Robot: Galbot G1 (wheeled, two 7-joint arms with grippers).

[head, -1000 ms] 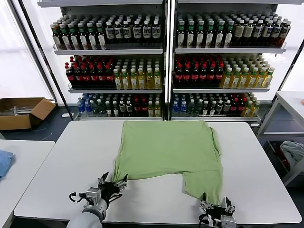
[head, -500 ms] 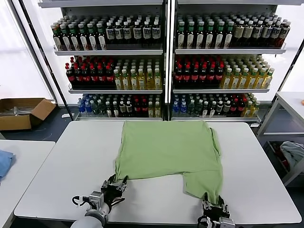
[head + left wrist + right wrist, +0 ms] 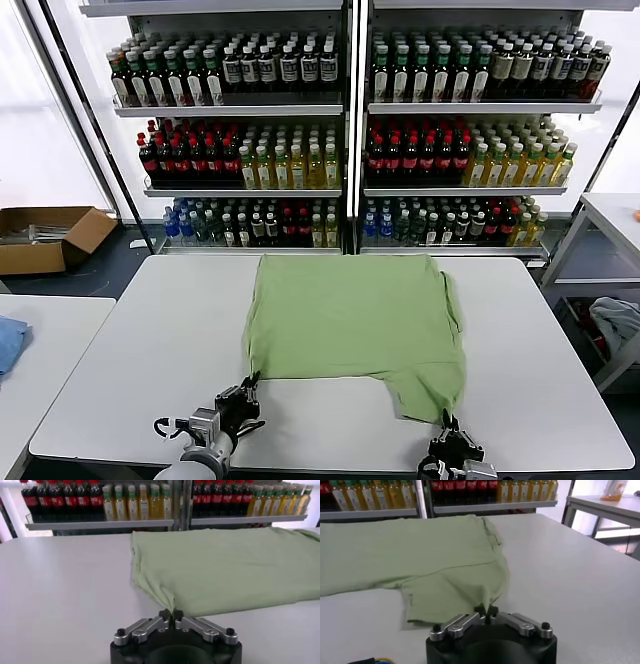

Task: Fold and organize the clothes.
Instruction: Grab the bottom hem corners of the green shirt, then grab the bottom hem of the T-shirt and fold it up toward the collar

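Shirt (image 3: 350, 325): light green, soft fabric, lying flat on the white table (image 3: 130, 350), spread across the table's middle from the far edge toward the near edge. Plain surface faces up. Its left side ends in a fairly straight near hem; on the right a longer flap hangs down toward the near edge, so the outline is stepped.

Left gripper (image 3: 243, 392): at the near left corner of the shirt, low over the table. Wrist view shows the fingertips (image 3: 164, 615) brought together with the corner of the fabric (image 3: 225, 565) pinched between them; the cloth rises slightly into the pinch.

Right gripper (image 3: 447, 432): at the bottom tip of the right flap, close to the table's near edge. Wrist view shows its tips (image 3: 480, 609) closed on the flap's edge (image 3: 445, 575), fabric bunched in soft folds just beyond.

Surroundings: behind the table, two tall shelf units (image 3: 350, 130) packed with rows of bottles, dark, red-labelled and yellow-green. Cardboard box (image 3: 45, 235) on the floor to the left. A second table (image 3: 40, 350) stands at the left with a blue cloth (image 3: 8, 340) on its edge. To the right, another table (image 3: 610, 215) and a pale bundle of garments (image 3: 618, 322) below it.
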